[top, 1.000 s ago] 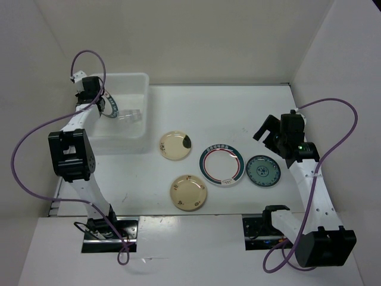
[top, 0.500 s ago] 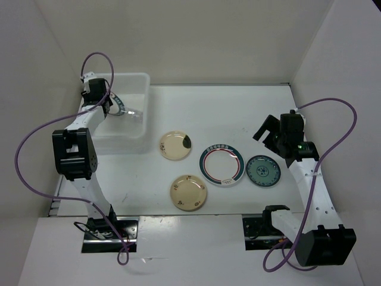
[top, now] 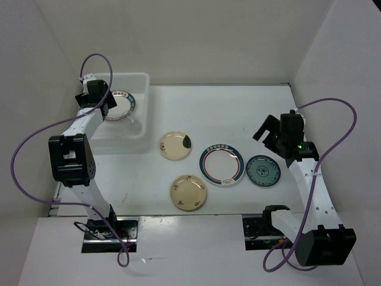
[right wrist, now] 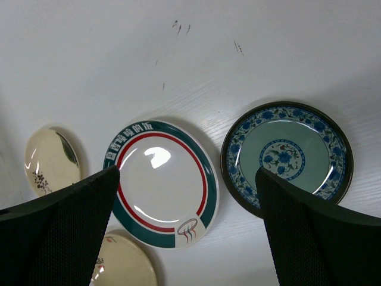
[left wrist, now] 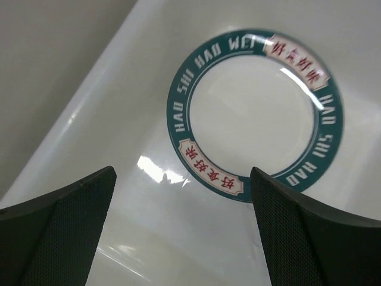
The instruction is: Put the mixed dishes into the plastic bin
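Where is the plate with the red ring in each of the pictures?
Top external: the red-ringed plate lies on the table, just right of the middle.
Left wrist: not in it; only the plastic bin and a green-rimmed plate show.
Right wrist: the red-ringed plate sits at the lower middle.
Shared landmark: the teal patterned plate, just to its right in those two views.

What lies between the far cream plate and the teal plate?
The red-ringed plate lies between the far cream plate and the teal plate; the top view shows it.

Left pincer (left wrist: 183, 173) inside plastic bin (top: 144, 113) walls; plates (top: 222, 165) crowd mid table (top: 238, 113); far strip free.
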Tool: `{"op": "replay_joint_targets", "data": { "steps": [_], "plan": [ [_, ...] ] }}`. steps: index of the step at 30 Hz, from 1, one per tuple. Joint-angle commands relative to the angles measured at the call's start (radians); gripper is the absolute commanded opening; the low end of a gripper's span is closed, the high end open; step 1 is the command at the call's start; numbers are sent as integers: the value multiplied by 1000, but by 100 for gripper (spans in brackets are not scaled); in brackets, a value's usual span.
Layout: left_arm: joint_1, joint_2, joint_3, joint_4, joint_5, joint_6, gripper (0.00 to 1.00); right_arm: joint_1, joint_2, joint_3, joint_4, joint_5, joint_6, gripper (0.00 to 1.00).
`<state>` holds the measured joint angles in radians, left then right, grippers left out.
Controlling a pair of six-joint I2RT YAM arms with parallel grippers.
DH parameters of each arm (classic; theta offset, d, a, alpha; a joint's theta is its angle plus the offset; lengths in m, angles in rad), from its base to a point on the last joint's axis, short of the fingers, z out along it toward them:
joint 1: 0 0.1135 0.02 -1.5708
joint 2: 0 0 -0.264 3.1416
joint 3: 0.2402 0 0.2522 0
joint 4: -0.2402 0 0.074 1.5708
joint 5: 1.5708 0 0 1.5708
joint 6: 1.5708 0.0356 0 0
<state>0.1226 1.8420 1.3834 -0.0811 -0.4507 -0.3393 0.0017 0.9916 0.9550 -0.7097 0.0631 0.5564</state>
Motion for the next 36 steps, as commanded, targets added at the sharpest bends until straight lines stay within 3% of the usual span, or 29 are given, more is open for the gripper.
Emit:
{"op": "replay_joint_targets", "data": {
  "steps": [1, 7, 11, 12, 15, 27, 36],
  "plan": [
    [-5, -151, 54, 12, 65, 2, 100, -5, -16, -5, 47, -6, -9, 100],
    [-5, -173, -11, 84, 270, 34, 98, -5, -25, -5, 47, -6, -9, 100],
    [-5, -52, 43, 29, 333, -29, 63, -5, -25, -5, 47, -6, -18, 100],
    [-5, 7, 92, -12, 333, -49, 47, -5, -25, -5, 47, -6, -18, 100],
    [-5, 101, 161, -72, 342, -130, 40, -5, -25, -5, 47, -6, -18, 100],
    [-5, 223, 161, -51, 405, -202, 39, -5, -25, -5, 47, -6, -18, 100],
    [-35, 100, -21, -86, 429, -228, 35, -5, -25, -5, 47, 3, -18, 100]
  ]
}}
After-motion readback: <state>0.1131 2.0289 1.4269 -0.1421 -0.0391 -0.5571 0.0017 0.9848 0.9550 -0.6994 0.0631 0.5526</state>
